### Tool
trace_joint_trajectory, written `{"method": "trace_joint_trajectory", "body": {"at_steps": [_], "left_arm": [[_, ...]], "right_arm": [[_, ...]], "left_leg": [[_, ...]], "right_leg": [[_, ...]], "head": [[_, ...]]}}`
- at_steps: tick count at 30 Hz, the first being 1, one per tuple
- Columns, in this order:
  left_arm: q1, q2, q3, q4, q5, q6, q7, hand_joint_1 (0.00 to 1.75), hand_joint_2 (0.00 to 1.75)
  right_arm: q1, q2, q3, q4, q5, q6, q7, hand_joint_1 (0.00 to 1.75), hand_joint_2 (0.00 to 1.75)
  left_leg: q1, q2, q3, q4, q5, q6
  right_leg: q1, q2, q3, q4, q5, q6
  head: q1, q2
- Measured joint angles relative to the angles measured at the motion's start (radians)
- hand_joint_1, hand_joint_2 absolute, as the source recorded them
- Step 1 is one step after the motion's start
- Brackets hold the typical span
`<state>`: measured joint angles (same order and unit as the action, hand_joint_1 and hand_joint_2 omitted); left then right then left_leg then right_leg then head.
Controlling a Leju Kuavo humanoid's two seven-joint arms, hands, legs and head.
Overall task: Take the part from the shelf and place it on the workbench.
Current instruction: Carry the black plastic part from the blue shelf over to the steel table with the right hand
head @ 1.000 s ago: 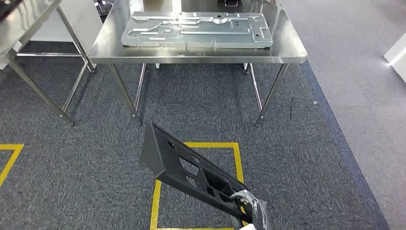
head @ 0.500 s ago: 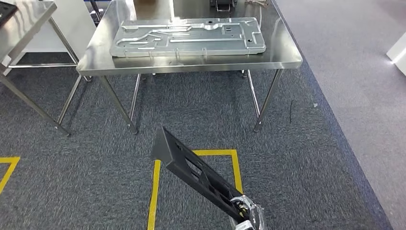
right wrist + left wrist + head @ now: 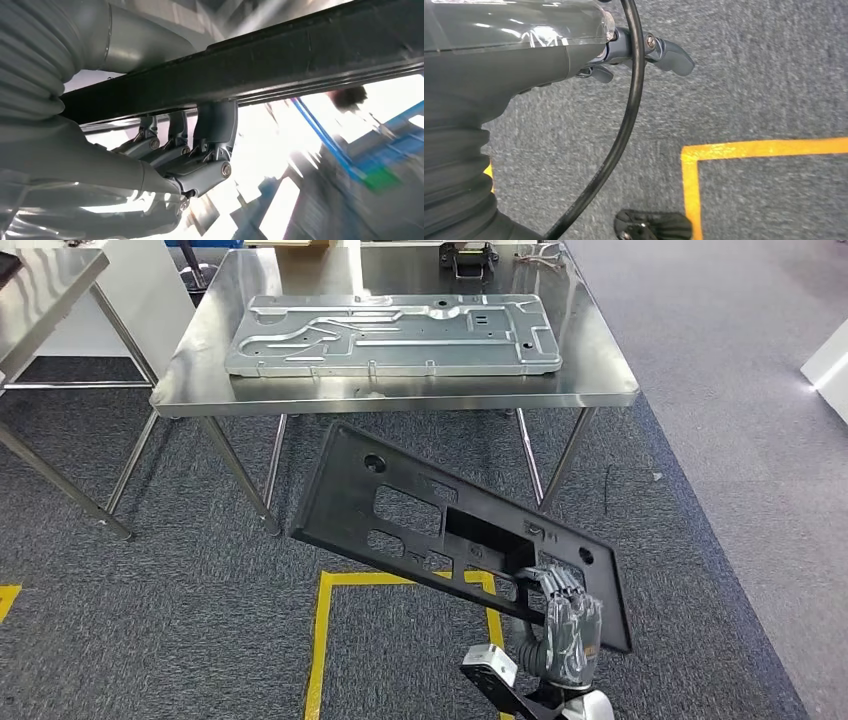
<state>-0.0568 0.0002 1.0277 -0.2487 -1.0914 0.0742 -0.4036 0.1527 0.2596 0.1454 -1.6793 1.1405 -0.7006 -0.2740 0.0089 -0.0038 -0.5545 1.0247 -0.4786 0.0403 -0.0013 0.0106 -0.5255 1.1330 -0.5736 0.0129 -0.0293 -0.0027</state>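
A long black plastic part (image 3: 335, 500) with several cutouts hangs tilted in front of the steel workbench (image 3: 600, 360), its far end just below the bench's front edge. My right hand (image 3: 562, 625) grips its near end, fingers curled over the edge. In the right wrist view those fingers (image 3: 215, 125) hook onto the part's dark rim (image 3: 300, 55). My left hand (image 3: 524, 55) hangs over the grey carpet and holds nothing. A large stamped metal plate (image 3: 390, 335) lies flat across the bench top.
A second steel table (image 3: 50, 280) stands at the left. A small black fixture (image 3: 468, 255) sits at the bench's far edge. Yellow tape (image 3: 325, 640) marks a square on the carpet below the part. A white object (image 3: 830, 365) is at the right edge.
The view has shifted and the bench looks nearer. My right hand has raised the black part and turned it from edge-on to face-up, its far end now near the bench front.
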Motion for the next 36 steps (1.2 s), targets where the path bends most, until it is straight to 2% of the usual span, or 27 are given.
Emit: {"method": "trace_joint_trajectory", "body": {"at_steps": [2, 3, 4, 5, 7, 8, 9, 11, 13, 14, 16, 18, 19, 20, 21, 23, 24, 25, 28, 29, 31, 33, 34, 35, 36], "left_arm": [[-0.007, -0.001, 0.000, 0.000, -0.013, -0.001, 0.007, 0.00, 1.75], [-0.012, -0.002, 0.000, 0.000, -0.020, -0.002, 0.011, 0.00, 1.75], [-0.017, -0.002, -0.001, 0.000, -0.026, -0.003, 0.014, 0.00, 1.75], [-0.022, -0.003, -0.002, 0.000, -0.031, -0.005, 0.017, 0.00, 1.75], [-0.030, -0.003, -0.004, 0.000, -0.038, -0.009, 0.020, 0.00, 1.75], [-0.035, -0.004, -0.005, 0.000, -0.041, -0.011, 0.021, 0.00, 1.75], [-0.041, -0.004, -0.006, 0.000, -0.044, -0.013, 0.021, 0.00, 1.75], [-0.051, -0.005, -0.008, 0.000, -0.049, -0.016, 0.022, 0.00, 1.75], [-0.056, -0.006, -0.010, 0.001, -0.051, -0.018, 0.024, 0.00, 1.75], [-0.059, -0.006, -0.010, 0.001, -0.052, -0.018, 0.026, 0.00, 1.75], [-0.067, -0.006, -0.011, 0.001, -0.054, -0.021, 0.030, 0.00, 1.75], [-0.068, -0.007, -0.011, 0.002, -0.055, -0.024, 0.034, 0.00, 1.75], [-0.066, -0.007, -0.011, 0.002, -0.056, -0.025, 0.035, 0.00, 1.75], [-0.063, -0.007, -0.011, 0.002, -0.058, -0.027, 0.036, 0.00, 1.75], [-0.060, -0.007, -0.012, 0.002, -0.060, -0.028, 0.037, 0.00, 1.75], [-0.054, -0.007, -0.012, 0.003, -0.065, -0.029, 0.038, 0.00, 1.75], [-0.052, -0.007, -0.013, 0.003, -0.067, -0.029, 0.039, 0.00, 1.75], [-0.050, -0.008, -0.013, 0.003, -0.068, -0.029, 0.040, 0.00, 1.75], [-0.051, -0.009, -0.016, 0.003, -0.070, -0.030, 0.041, 0.00, 1.75], [-0.052, -0.009, -0.018, 0.003, -0.071, -0.030, 0.041, 0.00, 1.75], [-0.054, -0.009, -0.021, 0.003, -0.074, -0.032, 0.043, 0.00, 1.75], [-0.056, -0.010, -0.026, 0.003, -0.079, -0.034, 0.045, 0.00, 1.75], [-0.056, -0.010, -0.029, 0.003, -0.081, -0.035, 0.047, 0.00, 1.75], [-0.056, -0.011, -0.031, 0.003, -0.082, -0.036, 0.051, 0.00, 1.75], [-0.056, -0.011, -0.032, 0.003, -0.082, -0.037, 0.054, 0.00, 1.75]], "right_arm": [[-0.032, 0.005, -0.014, -0.010, 0.182, 0.000, 0.058, 1.75, 1.75], [-0.049, 0.000, -0.009, -0.004, 0.262, 0.000, 0.108, 1.75, 1.75], [-0.067, -0.009, 0.001, 0.007, 0.324, 0.000, 0.162, 1.75, 1.75], [-0.086, -0.021, 0.014, 0.022, 0.367, 0.001, 0.211, 1.75, 1.75], [-0.129, -0.050, 0.043, 0.057, 0.408, 0.012, 0.278, 1.75, 1.75], [-0.155, -0.071, 0.061, 0.076, 0.417, 0.027, 0.311, 1.75, 1.75], [-0.180, -0.094, 0.083, 0.094, 0.423, 0.044, 0.347, 1.75, 1.75], [-0.220, -0.143, 0.127, 0.123, 0.428, 0.070, 0.411, 1.75, 1.75], [-0.254, -0.182, 0.164, 0.145, 0.431, 0.098, 0.451, 1.75, 1.75], [-0.277, -0.198, 0.184, 0.159, 0.431, 0.118, 0.467, 1.75, 1.75], [-0.327, -0.231, 0.225, 0.198, 0.432, 0.160, 0.490, 1.75, 1.75], [-0.364, -0.258, 0.247, 0.242, 0.432, 0.184, 0.493, 1.75, 1.75], [-0.379, -0.269, 0.254, 0.265, 0.432, 0.190, 0.493, 1.75, 1.75], [-0.393, -0.280, 0.258, 0.287, 0.432, 0.193, 0.494, 1.75, 1.75], [-0.406, -0.289, 0.263, 0.306, 0.432, 0.194, 0.496, 1.75, 1.75], [-0.431, -0.303, 0.272, 0.336, 0.432, 0.196, 0.499, 1.75, 1.75], [-0.440, -0.307, 0.275, 0.347, 0.432, 0.196, 0.500, 1.75, 1.75], [-0.448, -0.310, 0.278, 0.356, 0.432, 0.196, 0.501, 1.75, 1.75], [-0.465, -0.320, 0.286, 0.374, 0.432, 0.197, 0.504, 1.75, 1.75], [-0.472, -0.324, 0.291, 0.379, 0.432, 0.199, 0.507, 1.75, 1.75], [-0.493, -0.333, 0.310, 0.388, 0.432, 0.205, 0.519, 1.75, 1.75], [-0.518, -0.342, 0.337, 0.401, 0.432, 0.214, 0.532, 1.75, 1.75], [-0.532, -0.346, 0.351, 0.408, 0.432, 0.217, 0.534, 1.75, 1.75], [-0.546, -0.350, 0.363, 0.415, 0.432, 0.220, 0.532, 1.75, 1.75], [-0.561, -0.354, 0.372, 0.420, 0.432, 0.224, 0.527, 1.75, 1.75]], "left_leg": [[0.001, 0.000, 0.011, -0.002, -0.010, 0.002], [0.002, 0.000, 0.016, -0.002, -0.017, 0.001], [0.003, -0.001, 0.023, -0.002, -0.024, -0.001], [0.004, -0.002, 0.033, -0.002, -0.032, -0.004], [0.007, -0.003, 0.054, -0.002, -0.049, -0.012], [0.007, -0.003, 0.062, -0.003, -0.056, -0.018], [0.007, -0.003, 0.065, -0.006, -0.062, -0.024], [0.006, -0.002, 0.074, -0.009, -0.062, -0.037], [0.008, -0.002, 0.075, 0.007, -0.059, -0.048], [0.009, -0.002, 0.058, 0.042, -0.056, -0.051], [0.011, -0.002, -0.016, 0.163, -0.069, -0.055], [0.011, -0.001, -0.104, 0.266, -0.120, -0.058], [0.011, -0.001, -0.132, 0.281, -0.141, -0.058], [0.011, -0.001, -0.145, 0.263, -0.141, -0.055], [0.011, -0.001, -0.145, 0.218, -0.115, -0.052], [0.008, -0.001, -0.126, 0.096, -0.008, -0.042], [0.005, -0.001, -0.116, 0.054, 0.035, -0.039], [0.002, -0.002, -0.109, 0.031, 0.063, -0.035], [0.002, -0.004, -0.086, 0.016, 0.066, -0.022], [0.003, -0.004, -0.075, 0.009, 0.063, -0.016], [0.004, -0.004, -0.055, 0.002, 0.053, -0.007], [0.004, -0.004, -0.040, 0.001, 0.037, -0.003], [0.004, -0.005, -0.029, 0.001, 0.027, -0.003], [0.004, -0.007, -0.017, 0.001, 0.017, -0.004], [0.004, -0.008, -0.002, 0.001, 0.005, -0.005]], "right_leg": [[-0.006, -0.001, -0.081, 0.106, -0.043, 0.008], [-0.009, -0.002, -0.119, 0.141, -0.055, 0.012], [-0.013, -0.004, -0.143, 0.149, -0.051, 0.016], [-0.015, -0.005, -0.151, 0.125, -0.024, 0.018], [-0.018, -0.008, -0.130, 0.011, 0.073, 0.018], [-0.016, -0.010, -0.119, -0.042, 0.106, 0.016], [-0.012, -0.012, -0.114, -0.076, 0.127, 0.011], [-0.005, -0.013, -0.112, -0.096, 0.125, -0.003], [-0.008, -0.011, -0.093, -0.107, 0.126, -0.019], [-0.010, -0.011, -0.080, -0.113, 0.123, -0.026], [-0.011, -0.009, -0.059, -0.120, 0.115, -0.034], [-0.010, -0.008, -0.040, -0.122, 0.098, -0.037], [-0.009, -0.007, -0.028, -0.122, 0.089, -0.037], [-0.008, -0.007, -0.015, -0.122, 0.079, -0.035], [-0.008, -0.006, -0.001, -0.122, 0.068, -0.034], [-0.006, -0.005, 0.024, -0.121, 0.045, -0.027], [-0.005, -0.003, 0.032, -0.120, 0.034, -0.022], [-0.004, -0.001, 0.040, -0.121, 0.026, -0.015], [-0.004, 0.001, 0.045, -0.095, 0.031, 0.006], [-0.005, -0.001, 0.029, -0.062, 0.036, 0.011], [-0.008, -0.004, -0.037, 0.039, 0.020, 0.018], [-0.011, -0.005, -0.122, 0.134, -0.032, 0.025], [-0.012, -0.005, -0.153, 0.151, -0.053, 0.027], [-0.013, -0.005, -0.172, 0.142, -0.058, 0.028], [-0.013, -0.006, -0.177, 0.106, -0.038, 0.027]], "head": [[0.000, 0.000], [0.000, 0.000], [0.000, 0.000], [0.000, 0.000], [0.000, 0.000], [0.000, 0.000], [0.000, 0.000], [0.001, 0.000], [0.001, 0.000], [0.000, 0.000], [0.001, 0.000], [0.001, 0.000], [0.000, 0.000], [0.000, 0.000], [0.001, 0.000], [0.001, 0.000], [0.001, 0.000], [0.001, 0.000], [0.001, 0.000], [0.001, 0.000], [0.001, 0.000], [0.001, 0.000], [0.001, 0.000], [0.001, 0.000], [0.001, 0.000]]}}
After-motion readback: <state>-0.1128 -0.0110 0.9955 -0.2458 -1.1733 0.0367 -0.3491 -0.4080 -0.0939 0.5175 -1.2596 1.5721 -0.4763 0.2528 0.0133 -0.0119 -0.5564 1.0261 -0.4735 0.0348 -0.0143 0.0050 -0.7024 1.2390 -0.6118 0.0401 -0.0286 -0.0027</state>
